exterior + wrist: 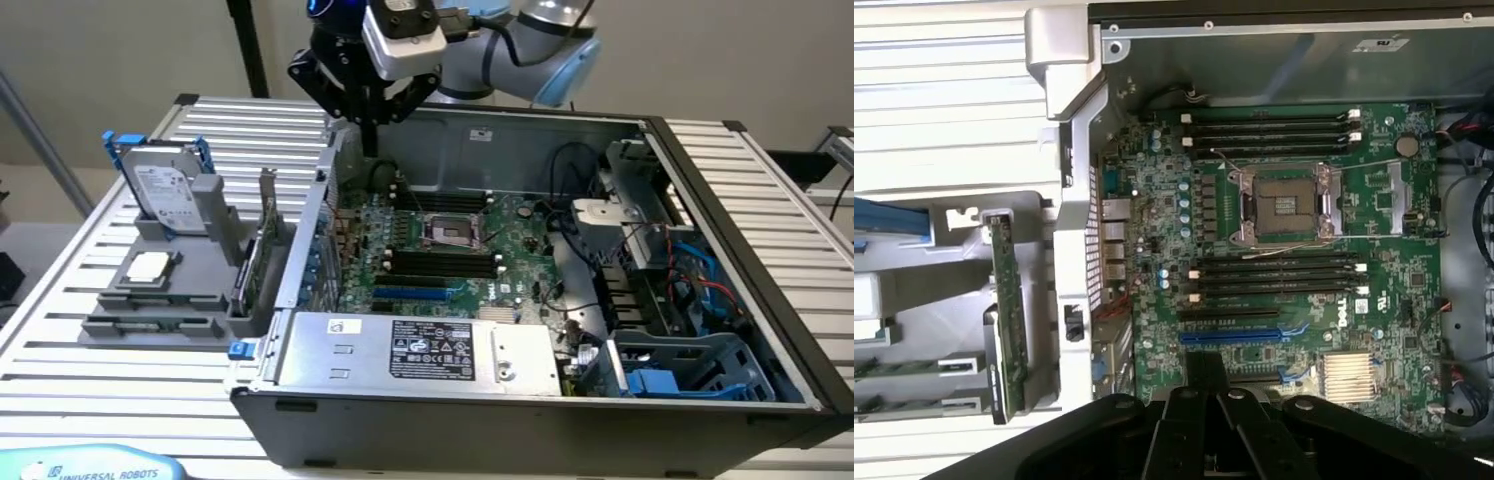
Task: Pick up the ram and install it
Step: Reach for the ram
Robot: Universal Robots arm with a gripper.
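Currently, the pincer (pixel 367 135) (pixel 1204 400) is seen closed, its fingers pressed together with nothing held between them. It is poised above the computer case (pixel 534 420), over the case's far corner at the exterior view's left.

Inside the case, the motherboard (pixel 441 250) (pixel 1274 250) is laid open beneath the pincer. The black memory slots (pixel 434 262) (pixel 1274 280) beside the processor socket (pixel 447 232) (pixel 1284 205) are seen unfilled.

Outside the case, a grey holder (pixel 120 330) is set against the case's side wall at the exterior view's left. The ram (pixel 151 324) (pixel 914 366) is stood on edge in this holder, well apart from the pincer. An expansion card (pixel 254 255) (pixel 1004 290) is stood upright nearest the case wall. A processor chip (pixel 150 265) and a hard drive (pixel 167 190) are kept farther out in the holder.
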